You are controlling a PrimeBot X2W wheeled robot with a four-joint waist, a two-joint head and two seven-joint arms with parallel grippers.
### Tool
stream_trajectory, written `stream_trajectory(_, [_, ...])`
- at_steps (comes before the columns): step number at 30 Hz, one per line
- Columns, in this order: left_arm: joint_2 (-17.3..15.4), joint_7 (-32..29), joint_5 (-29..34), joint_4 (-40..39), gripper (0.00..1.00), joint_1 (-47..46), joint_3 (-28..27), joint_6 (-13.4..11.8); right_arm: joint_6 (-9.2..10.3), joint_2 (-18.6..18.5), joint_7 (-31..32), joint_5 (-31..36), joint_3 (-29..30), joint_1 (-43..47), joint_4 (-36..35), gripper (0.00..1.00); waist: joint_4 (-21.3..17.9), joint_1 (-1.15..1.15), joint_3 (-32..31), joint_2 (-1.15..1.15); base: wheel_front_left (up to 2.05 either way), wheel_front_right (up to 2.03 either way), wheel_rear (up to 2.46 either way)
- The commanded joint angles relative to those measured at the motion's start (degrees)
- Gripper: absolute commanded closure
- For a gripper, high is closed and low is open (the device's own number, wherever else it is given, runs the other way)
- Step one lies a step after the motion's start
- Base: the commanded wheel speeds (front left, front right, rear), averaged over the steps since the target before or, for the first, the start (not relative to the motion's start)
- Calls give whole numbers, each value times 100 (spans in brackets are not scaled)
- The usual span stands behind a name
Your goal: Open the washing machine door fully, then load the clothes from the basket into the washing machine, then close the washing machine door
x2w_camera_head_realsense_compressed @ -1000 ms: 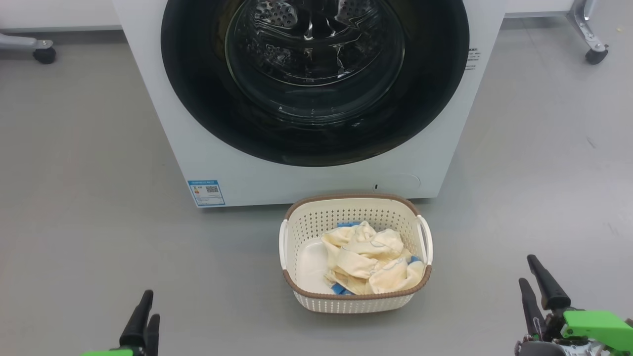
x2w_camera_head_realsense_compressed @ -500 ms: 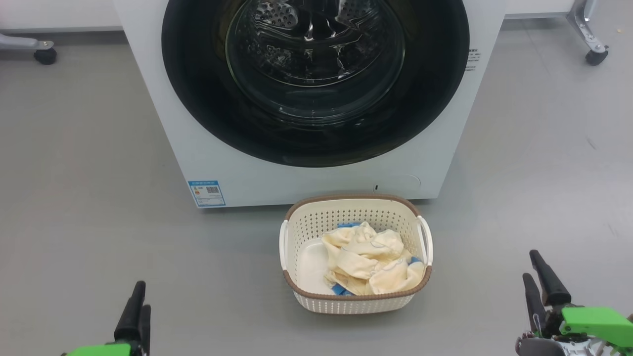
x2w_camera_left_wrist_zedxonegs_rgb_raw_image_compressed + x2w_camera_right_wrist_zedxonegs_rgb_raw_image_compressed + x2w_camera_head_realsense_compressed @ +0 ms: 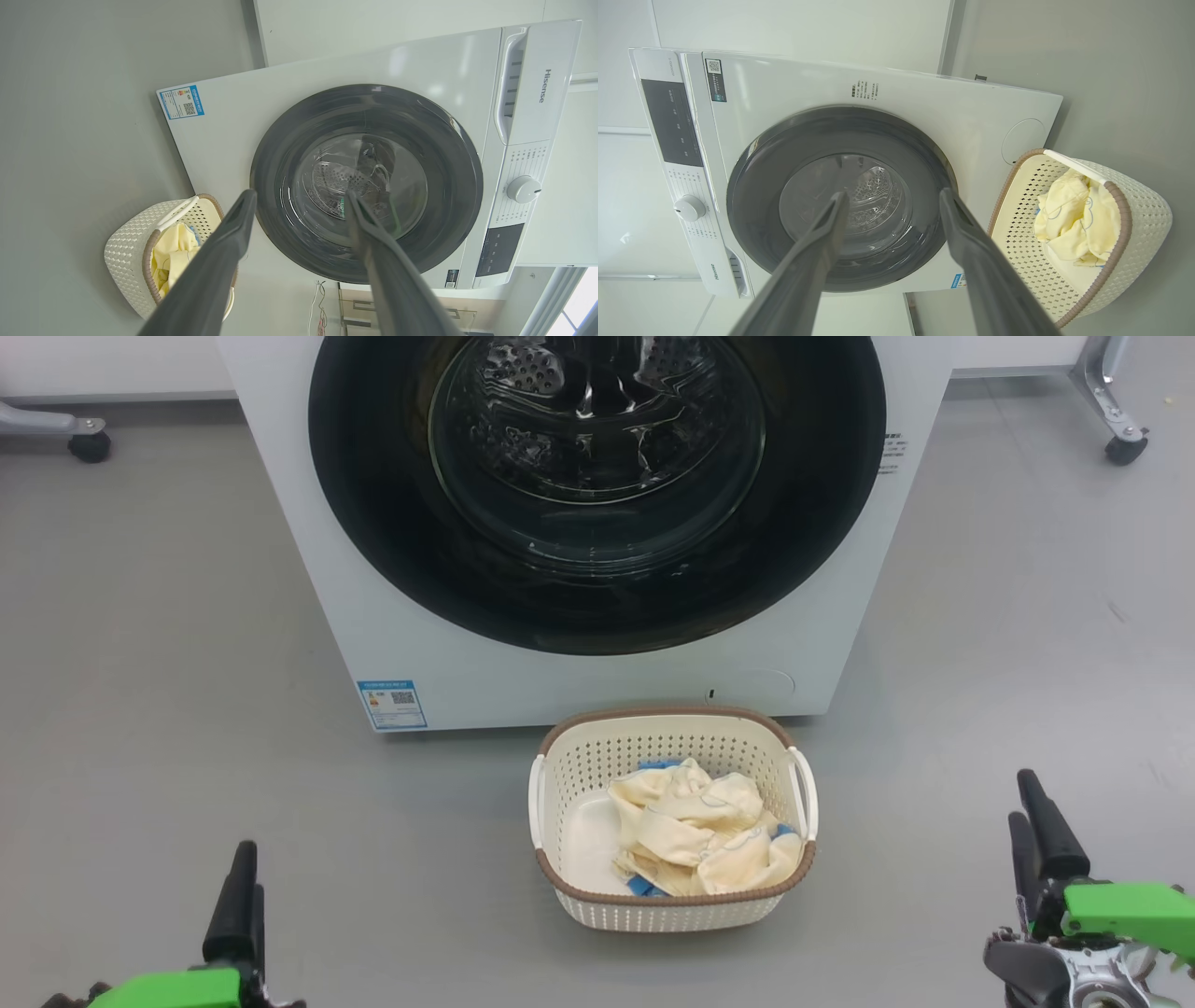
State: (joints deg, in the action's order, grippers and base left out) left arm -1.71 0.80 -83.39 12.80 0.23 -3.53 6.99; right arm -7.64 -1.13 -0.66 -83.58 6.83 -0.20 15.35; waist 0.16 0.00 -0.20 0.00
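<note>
My left hand (image 3: pixel 250 868) and right hand (image 3: pixel 1022 795) hover low, fingers apart, either side of the basket (image 3: pixel 672 899); door (image 3: pixel 373 523) shut.

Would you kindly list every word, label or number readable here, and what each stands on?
"Hisense": drawer front of the washing machine.
Blue label with QR code, lower corner: print too small.
Black print beside the washing machine door: too small.
Control panel markings: too blurred.
</note>
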Motion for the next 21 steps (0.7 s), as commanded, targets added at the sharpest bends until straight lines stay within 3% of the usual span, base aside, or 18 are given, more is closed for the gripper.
stream_trajectory(1, [-63, 61, 99, -259, 0, -325, -131, 19, 5, -85, -67, 109, -42, -311, -282, 0, 2, 0, 3, 0, 0, 0, 0])
stream_trajectory(17, [-73, 312, 990, -873, 0, -427, -142, -155, 7, -102, -320, 1092, 27, -467, -788, 0, 24, 0, 4, 0, 0, 0, 0])
stream_trajectory(21, [-76, 379, 1382, -1044, 0, -424, -112, -259, 7, -107, -388, 1675, -91, -488, -879, 0, 36, 0, 0, 0, 0, 0, 0])
